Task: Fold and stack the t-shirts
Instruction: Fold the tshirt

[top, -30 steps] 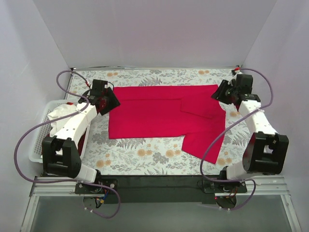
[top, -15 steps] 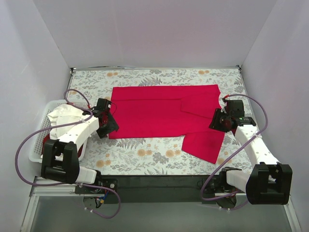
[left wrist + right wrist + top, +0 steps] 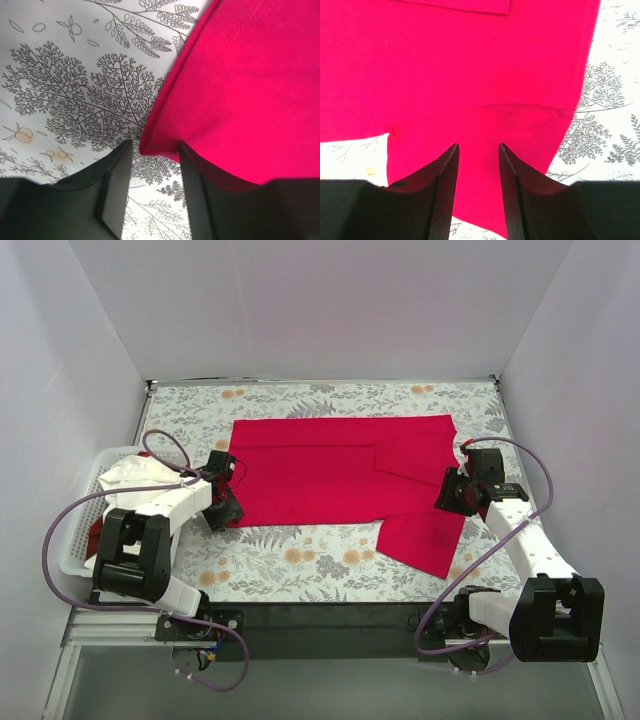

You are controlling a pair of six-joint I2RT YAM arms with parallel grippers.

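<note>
flanking red t-shirt (image 3: 330, 475), left claw (image 3: 155, 145), right claw (image 3: 478, 146)

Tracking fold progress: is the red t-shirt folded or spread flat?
Partly folded: the red t-shirt has its far sleeve laid over the body; the near sleeve sticks out flat.

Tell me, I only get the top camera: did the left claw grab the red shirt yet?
Observer: Not yet. On the left wrist camera the left gripper is open, and the shirt has a corner poking between its fingers.
Operator: What about the right one?
Observer: The right gripper is open too, with its fingertips over red cloth.
Operator: Which bit of shirt is that?
Observer: A crease crosses the cloth just ahead of those fingertips, likely where the sleeve joins.
</note>
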